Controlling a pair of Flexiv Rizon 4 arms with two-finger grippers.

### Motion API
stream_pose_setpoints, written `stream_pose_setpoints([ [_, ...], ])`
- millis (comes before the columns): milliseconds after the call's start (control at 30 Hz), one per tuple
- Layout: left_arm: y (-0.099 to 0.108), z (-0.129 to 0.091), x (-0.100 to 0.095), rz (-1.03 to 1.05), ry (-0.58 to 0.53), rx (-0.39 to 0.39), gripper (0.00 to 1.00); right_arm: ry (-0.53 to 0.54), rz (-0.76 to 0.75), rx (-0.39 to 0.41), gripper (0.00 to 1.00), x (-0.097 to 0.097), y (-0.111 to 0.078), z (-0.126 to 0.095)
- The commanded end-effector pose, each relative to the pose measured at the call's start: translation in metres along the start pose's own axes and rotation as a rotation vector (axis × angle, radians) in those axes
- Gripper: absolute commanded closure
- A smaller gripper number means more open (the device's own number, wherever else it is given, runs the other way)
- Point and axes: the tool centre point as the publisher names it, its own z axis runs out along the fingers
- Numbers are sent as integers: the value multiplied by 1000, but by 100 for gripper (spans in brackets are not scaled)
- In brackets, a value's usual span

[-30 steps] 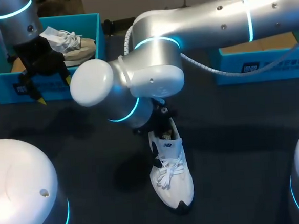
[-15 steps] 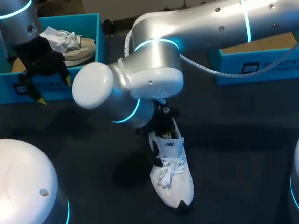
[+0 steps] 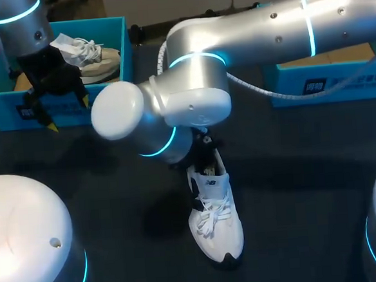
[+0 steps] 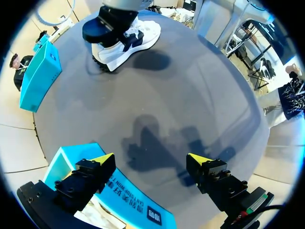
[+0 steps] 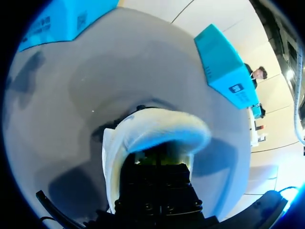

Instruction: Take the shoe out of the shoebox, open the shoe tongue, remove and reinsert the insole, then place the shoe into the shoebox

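Head view shows bare dark table (image 3: 307, 191) on every side of the white sneaker (image 3: 214, 223), which lies near the middle. It is well apart from the left shoebox (image 3: 4, 96) and the right shoebox (image 3: 338, 79) at the far edge. Since a second ago the right arm (image 3: 264, 26) has shifted slightly, while the sneaker and the left arm keep their places. The right tool (image 5: 159, 164) sits in the sneaker's heel opening, and whether it grips cannot be told. The left tool (image 4: 151, 158) hangs spread wide and empty over the left shoebox's front wall. A second shoe (image 3: 95, 57) lies inside that box.
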Motion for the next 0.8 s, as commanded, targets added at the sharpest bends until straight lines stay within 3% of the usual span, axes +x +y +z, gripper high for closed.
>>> stream_pose_setpoints([
  [33,0,-1,0,1,2,-3,0,-6,13,-23,100,-9,-1,-19],
  [267,0,-1,0,1,2,-3,0,47,27,-9,100,-9,3,-17],
  [400,0,-1,0,1,2,-3,0,169,51,31,100,-8,5,-2],
  [700,0,-1,0,1,2,-3,0,287,53,122,100,18,0,22],
  [800,0,-1,0,1,2,-3,0,309,53,127,100,21,-2,20],
])
